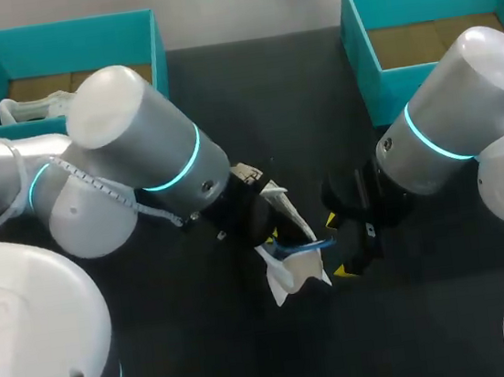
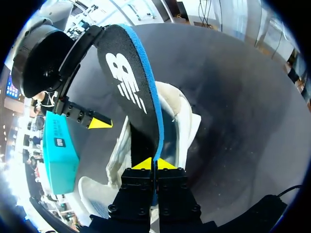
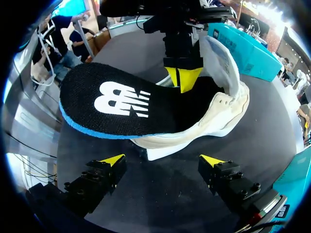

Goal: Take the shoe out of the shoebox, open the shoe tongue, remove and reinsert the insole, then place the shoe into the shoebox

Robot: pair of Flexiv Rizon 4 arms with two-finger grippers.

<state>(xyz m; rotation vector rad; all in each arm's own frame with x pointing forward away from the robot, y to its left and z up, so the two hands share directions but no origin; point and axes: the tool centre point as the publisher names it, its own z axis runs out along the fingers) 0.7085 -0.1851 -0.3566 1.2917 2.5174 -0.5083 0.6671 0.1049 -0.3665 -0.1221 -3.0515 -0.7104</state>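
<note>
A white shoe (image 1: pixel 292 277) lies on the dark table between my two arms. Its black insole (image 2: pixel 129 77), blue along the edge, sticks out of the shoe opening and curves upward. My left gripper (image 2: pixel 154 164) is shut on the insole's edge near its middle, also visible from the right wrist as the left gripper (image 3: pixel 182 77) above the shoe (image 3: pixel 218 111). The insole (image 3: pixel 116 104) arches toward my right gripper (image 3: pixel 163 160), which stands wide open just short of the shoe with nothing between its fingers. In the head view the right gripper (image 1: pixel 337 245) sits right beside the shoe.
A teal shoebox (image 1: pixel 67 32) stands at the back left with another white shoe (image 1: pixel 30 107) inside. A second teal shoebox (image 1: pixel 376 72) stands at the back right, close behind my right arm. Dark tabletop lies around the shoe.
</note>
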